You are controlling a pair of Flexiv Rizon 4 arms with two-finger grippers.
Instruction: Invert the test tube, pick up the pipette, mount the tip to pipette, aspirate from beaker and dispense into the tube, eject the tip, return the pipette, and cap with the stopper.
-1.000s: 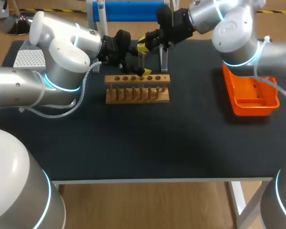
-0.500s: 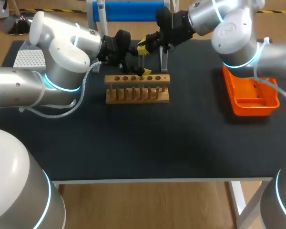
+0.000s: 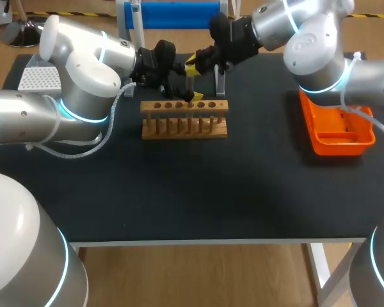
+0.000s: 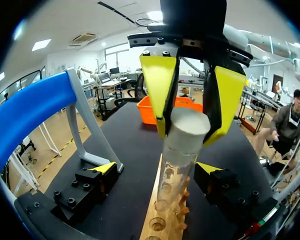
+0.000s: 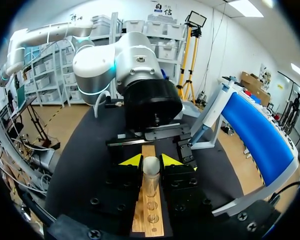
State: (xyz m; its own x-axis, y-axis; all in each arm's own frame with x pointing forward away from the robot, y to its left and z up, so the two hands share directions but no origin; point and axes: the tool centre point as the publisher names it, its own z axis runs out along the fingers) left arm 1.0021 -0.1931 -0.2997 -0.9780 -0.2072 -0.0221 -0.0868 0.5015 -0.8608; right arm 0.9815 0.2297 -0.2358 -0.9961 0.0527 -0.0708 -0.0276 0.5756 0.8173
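A clear test tube [image 3: 189, 82] stands upright over the wooden rack [image 3: 184, 121] at the far middle of the table. My right gripper [image 3: 191, 63] is shut on its upper part; in the right wrist view the tube [image 5: 151, 172] sits between the yellow tips of the right gripper [image 5: 151, 161]. My left gripper [image 3: 187, 92] is open just behind the rack, its fingers apart on either side of the tube without touching it. In the left wrist view the tube [image 4: 182, 145] rises from the rack [image 4: 162, 222] between the spread tips of the left gripper [image 4: 156, 169]. The tube's lower end is hard to make out.
An orange tray [image 3: 320, 137] lies at the right side of the table. A blue-topped stand [image 3: 173, 14] rises at the far edge behind both grippers. A white tip box [image 3: 38, 78] sits at the far left. The rack holds a row of empty holes.
My right arm has hardly moved, with the tube still in its grip. The left arm has stayed where it was.
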